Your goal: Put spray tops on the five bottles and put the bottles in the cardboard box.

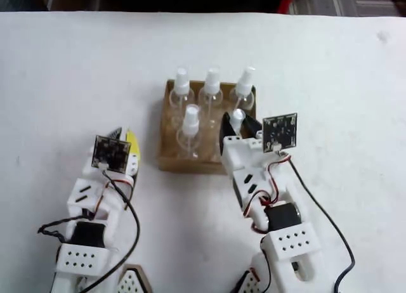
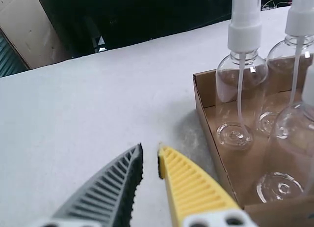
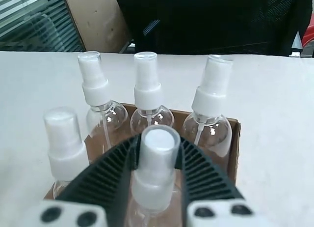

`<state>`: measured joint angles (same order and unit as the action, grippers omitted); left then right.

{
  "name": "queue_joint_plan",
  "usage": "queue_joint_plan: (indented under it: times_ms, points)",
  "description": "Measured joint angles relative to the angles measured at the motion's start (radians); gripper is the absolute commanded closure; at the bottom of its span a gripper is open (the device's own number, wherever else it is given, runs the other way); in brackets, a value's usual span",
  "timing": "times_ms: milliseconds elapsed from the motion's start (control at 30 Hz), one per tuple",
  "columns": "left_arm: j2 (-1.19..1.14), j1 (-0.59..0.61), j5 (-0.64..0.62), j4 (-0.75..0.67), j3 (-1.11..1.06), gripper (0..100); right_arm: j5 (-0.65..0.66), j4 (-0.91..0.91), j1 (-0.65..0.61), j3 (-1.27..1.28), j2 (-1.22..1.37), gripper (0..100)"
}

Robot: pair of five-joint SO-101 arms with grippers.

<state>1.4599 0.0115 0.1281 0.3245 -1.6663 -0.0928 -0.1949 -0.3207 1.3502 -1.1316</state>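
gripping the white spray top (image 3: 156, 156) of a clear bottle (image 3: 148, 213), ribbed right claw (image 3: 158, 142), left claw (image 2: 150, 154) nearly closed, cardboard box (image 3: 234, 138)

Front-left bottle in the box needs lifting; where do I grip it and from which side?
Grip the front-left bottle by its white spray top, coming straight down from above. It stands upright, and the cardboard box wall and other bottles crowd its clear body, so likely only the top has free flanks.

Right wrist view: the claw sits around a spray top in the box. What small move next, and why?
Probably open the right claw and lift clear: its bottle is upright in the cardboard box beside four others, all with spray tops on.
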Motion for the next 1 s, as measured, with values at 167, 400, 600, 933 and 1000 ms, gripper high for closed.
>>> queue_joint_plan:
  times_ms: [167,400,600,933,1000]
  points:
    - [0.0,0.0,0.0,0.0,0.0,94,0.114,0.0,0.0,0.0,0.0,94.7]
    - [0.0,0.0,0.0,0.0,0.0,94,0.14,0.0,0.0,0.0,0.008,95.9]
    - [0.0,0.0,0.0,0.0,0.0,94,0.147,0.068,0.0,0.029,0.012,98.2]
    - [0.0,0.0,0.0,0.0,0.0,94,0.152,0.153,0.0,0.075,0.012,98.2]
    - [0.0,0.0,0.0,0.0,0.0,94,0.183,0.146,0.0,0.075,0.012,98.2]
